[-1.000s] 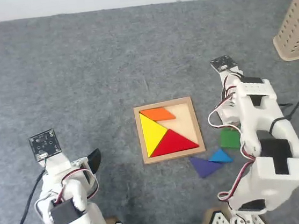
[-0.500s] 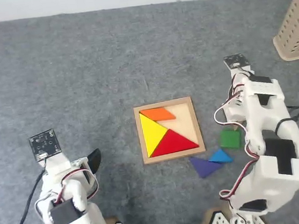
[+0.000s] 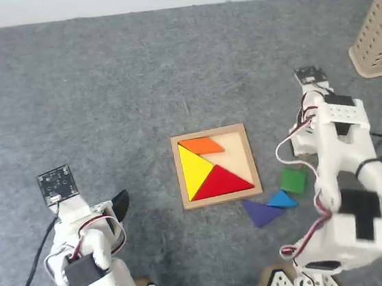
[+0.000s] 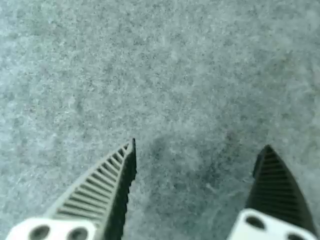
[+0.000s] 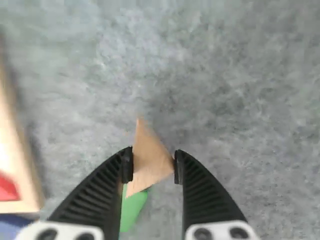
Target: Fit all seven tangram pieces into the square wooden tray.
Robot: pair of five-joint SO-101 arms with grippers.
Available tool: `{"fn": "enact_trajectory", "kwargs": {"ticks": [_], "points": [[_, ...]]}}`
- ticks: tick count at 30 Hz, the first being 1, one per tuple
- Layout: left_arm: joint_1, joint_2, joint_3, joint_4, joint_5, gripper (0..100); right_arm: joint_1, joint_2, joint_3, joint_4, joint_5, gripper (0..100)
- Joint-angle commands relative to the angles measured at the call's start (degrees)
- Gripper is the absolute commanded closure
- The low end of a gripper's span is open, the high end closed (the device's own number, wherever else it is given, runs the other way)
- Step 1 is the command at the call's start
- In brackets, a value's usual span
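Right gripper (image 5: 150,162) pinches a tan triangle (image 5: 145,145) betw. its black fingers, jaws closed down to the piece's width. It sits over gray carpet (image 3: 102,91), just beside the green square (image 3: 293,179) and off the right side of the square wooden tray (image 3: 210,132). Tray holds 3 pcs: orange parallelogram (image 3: 201,145), yellow triangle (image 3: 193,170) and red triangle (image 3: 223,181), w/ bare wood in its upper-right part. Blue triangle (image 3: 281,200) and purple triangle (image 3: 259,212) lie side by side on the carpet near the tray's lower-right corner. Left gripper (image 4: 197,150) hangs wide open, holding nothing, over carpet well left of the tray.
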Motion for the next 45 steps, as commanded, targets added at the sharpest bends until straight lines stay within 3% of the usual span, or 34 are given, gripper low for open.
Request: {"fn": "enact_trajectory", "kwargs": {"ticks": [1, 10, 17, 20, 26, 31, 37, 45], "points": [[0.1, -0.7, -0.7, -0.1, -0.1, 65, -5.4, -12.9, -1.2, 3.7, -3.3, 99.1], [0.1, -0.7, -0.7, -0.1, -0.1, 65, -28.9, -18.3, -2.5, 4.6, -6.2, 99.0], [0.1, -0.7, -0.7, -0.1, -0.1, 65, -39.5, -7.9, -10.6, 5.1, 3.5, 99.1], [0.1, -0.7, -0.7, -0.1, -0.1, 65, -40.0, -2.5, -11.4, 3.7, -1.7, 99.1], [0.1, -0.7, -0.7, -0.1, -0.1, 65, -36.4, 5.4, -12.0, -0.1, -24.5, 98.9], [0.1, -0.7, -0.7, -0.1, -0.1, 65, -35.1, 4.7, -13.2, 1.5, -33.8, 98.7], [0.1, -0.7, -0.7, -0.1, -0.1, 65, -35.2, 4.4, -13.0, 3.2, -39.4, 90.8], [0.1, -0.7, -0.7, -0.1, -0.1, 65, -38.9, 2.7, -13.0, 4.3, -33.8, 90.3]]}}
